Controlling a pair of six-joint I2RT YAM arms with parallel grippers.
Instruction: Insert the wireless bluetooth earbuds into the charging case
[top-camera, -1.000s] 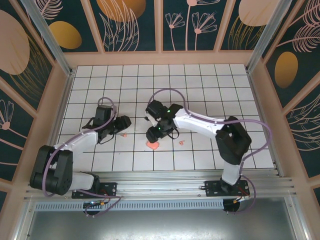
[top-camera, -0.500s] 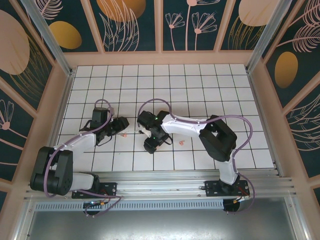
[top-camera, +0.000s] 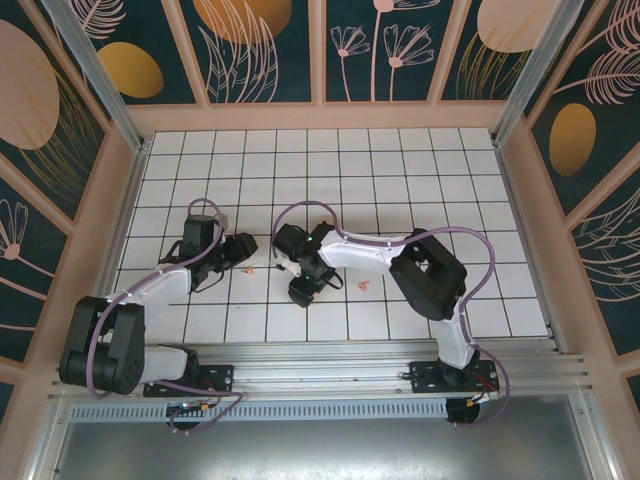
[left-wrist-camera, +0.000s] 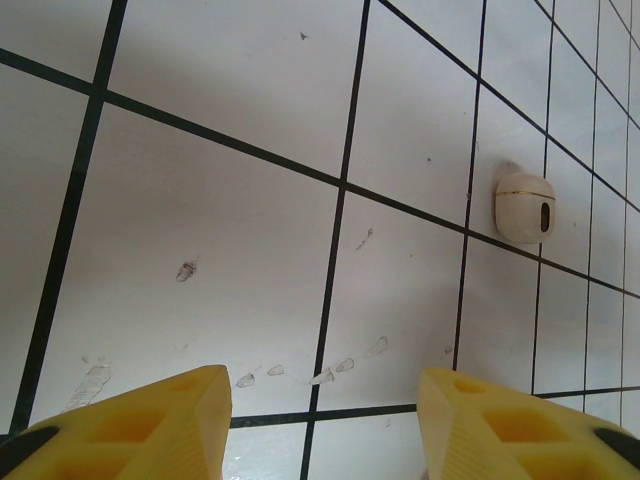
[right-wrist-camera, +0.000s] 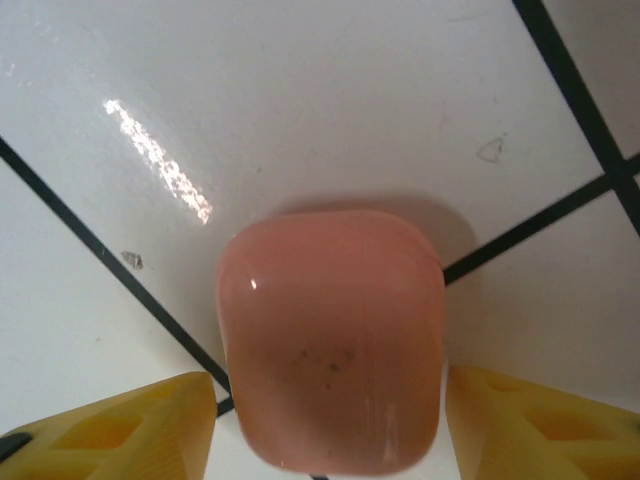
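The charging case (left-wrist-camera: 525, 208), a small cream oval pod with a darker middle, lies on the tiles ahead and to the right of my left gripper (left-wrist-camera: 325, 420). That gripper is open with bare tile between its yellow fingers (left-wrist-camera: 130, 425). In the top view my left gripper (top-camera: 245, 248) sits left of centre, with a tiny pale bit (top-camera: 250, 268) just below it. One tiny pink earbud (top-camera: 363, 284) lies right of my right gripper (top-camera: 303, 288). My right gripper (right-wrist-camera: 330, 420) is open and straddles a salmon-pink rounded-square piece (right-wrist-camera: 330, 340). Its fingers stand close beside the piece's two sides.
The white gridded table (top-camera: 400, 180) has open room at the back and on the right. Patterned walls with wooden posts (top-camera: 318, 60) fence it in on three sides. A metal rail (top-camera: 330, 360) runs along the near edge.
My right gripper came down over the salmon-pink piece, which it now hides in the top view. My left gripper shifted slightly left.
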